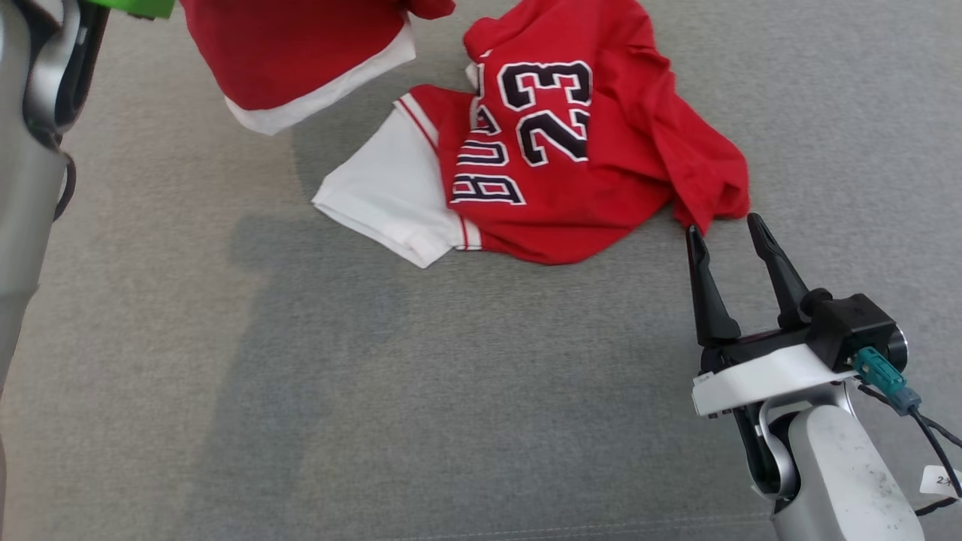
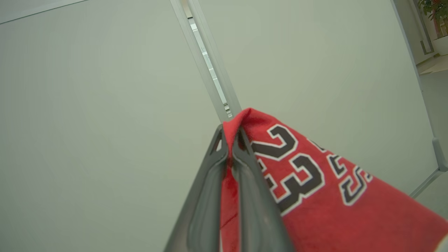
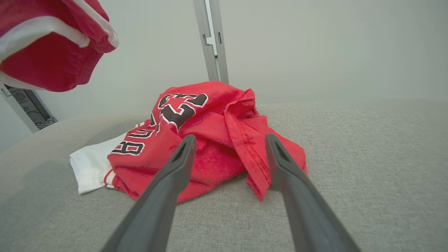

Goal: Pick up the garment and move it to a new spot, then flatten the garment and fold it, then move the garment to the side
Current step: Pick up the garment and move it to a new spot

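The garment is a red jersey with a black "23" and white sleeves, lying crumpled on the grey fabric surface. Another garment, red with a white band, is lifted off the surface at the top left and hangs in the air. In the left wrist view my left gripper is shut on a fold of the red cloth. My right gripper is open just below the jersey's right corner, and its fingers frame the heap without touching it.
My pale left forearm runs down the left edge, with a green part above it. A pale wall with a grey metal post stands behind the surface. Bare grey fabric stretches in front of and to the left of the jersey.
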